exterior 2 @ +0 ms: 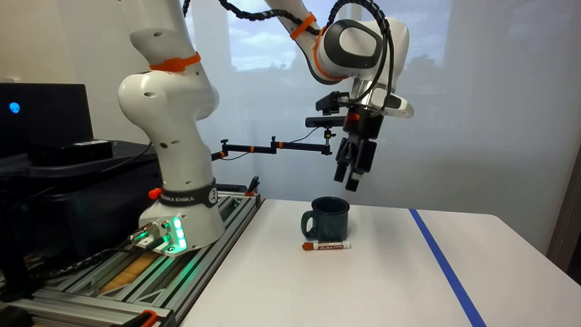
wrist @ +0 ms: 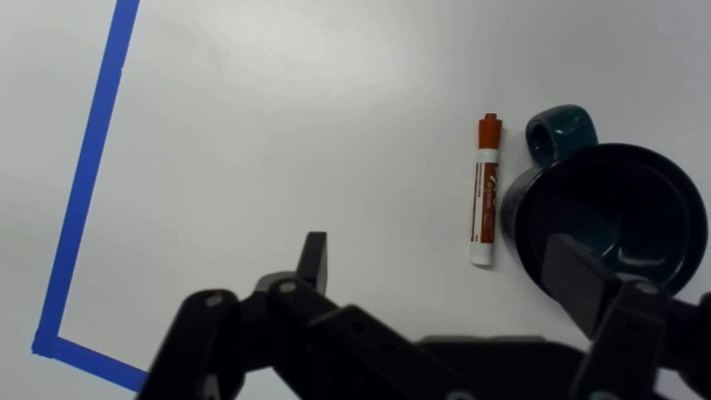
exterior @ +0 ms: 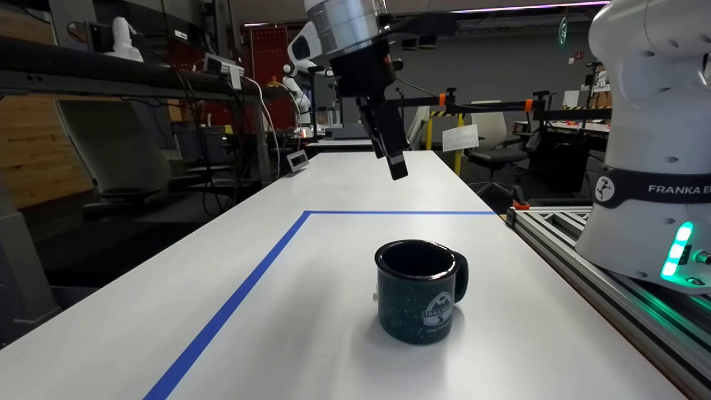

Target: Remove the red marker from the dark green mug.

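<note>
The dark green mug [exterior: 414, 305] stands upright on the table; it also shows in an exterior view [exterior 2: 331, 225] and in the wrist view [wrist: 616, 200]. The visible part of its inside is empty. The red marker [wrist: 485, 200] has a white barrel with a red-brown label and cap. It lies on the table beside the mug, also in an exterior view [exterior 2: 327, 245]. In an exterior view only its white end [exterior: 375, 295] shows past the mug. My gripper [wrist: 436, 244] is open and empty, above the table and mug, in both exterior views [exterior: 389, 163] [exterior 2: 346, 179]. One finger covers part of the mug's rim.
Blue tape [exterior: 239, 300] marks lines on the white table [exterior 2: 281, 290]. The robot base [exterior 2: 181, 227] stands on a metal frame [exterior 2: 213, 272] along the table's edge. A small grey device [exterior: 298, 161] stands farther along the table edge.
</note>
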`<state>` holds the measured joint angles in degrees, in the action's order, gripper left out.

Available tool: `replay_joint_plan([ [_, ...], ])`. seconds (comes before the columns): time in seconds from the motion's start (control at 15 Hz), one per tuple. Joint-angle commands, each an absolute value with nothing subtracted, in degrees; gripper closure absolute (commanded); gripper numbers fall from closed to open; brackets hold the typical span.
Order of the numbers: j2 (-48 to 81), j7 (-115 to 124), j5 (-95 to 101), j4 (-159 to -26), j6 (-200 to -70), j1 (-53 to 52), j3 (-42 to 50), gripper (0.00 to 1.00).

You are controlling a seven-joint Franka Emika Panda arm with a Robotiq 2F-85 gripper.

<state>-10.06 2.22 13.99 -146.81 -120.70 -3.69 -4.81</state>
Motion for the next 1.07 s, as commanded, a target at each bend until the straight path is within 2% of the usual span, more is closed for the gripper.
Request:
replay_joint_plan([
  [0.0,-12.97,5.82,13.76,-146.75,-119.37,-4.15,-5.91,0.00],
  [1.0,-11.55,5.25,13.97,-146.49,-120.16,-3.81,-5.76,0.00],
])
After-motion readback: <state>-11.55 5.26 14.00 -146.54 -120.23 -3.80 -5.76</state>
